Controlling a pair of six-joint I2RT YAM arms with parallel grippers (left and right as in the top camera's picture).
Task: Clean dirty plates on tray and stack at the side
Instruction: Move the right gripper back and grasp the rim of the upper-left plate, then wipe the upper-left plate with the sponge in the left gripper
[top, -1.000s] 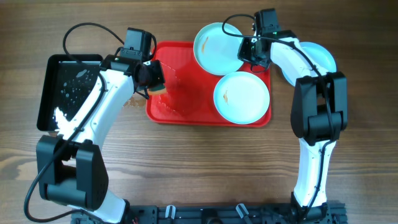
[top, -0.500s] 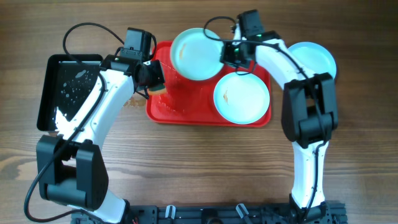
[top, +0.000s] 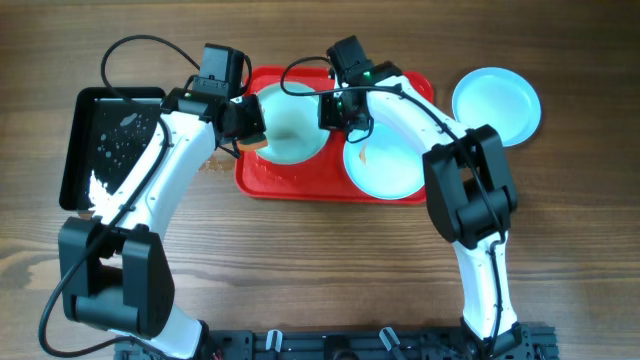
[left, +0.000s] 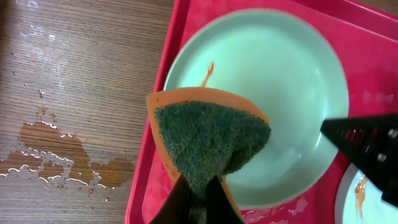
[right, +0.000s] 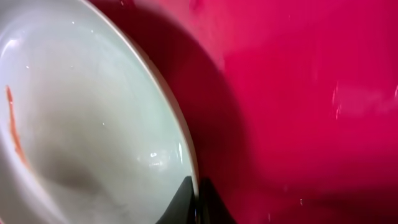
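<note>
Moving the plate under the sponge is the step in hand. Centre-left, the left gripper (left: 198, 196) is clamped on a green-faced sponge (left: 208, 140) over a plate (left: 273, 81). The plate lies face up on the red tray's (top: 290, 182) left half; being round, it has no long axis. The right gripper (right: 196, 199) pinches its rim. Next, the sponge should press onto the brown smear (left: 207, 73). A second plate (top: 390, 160) sits to the right, and a third plate (top: 497, 103) is off-tray, upper right.

Wooden table (top: 320, 260), red tray (top: 330, 192), black tray (top: 70, 150), pale plate (top: 497, 103), puddle (left: 56, 149)
</note>
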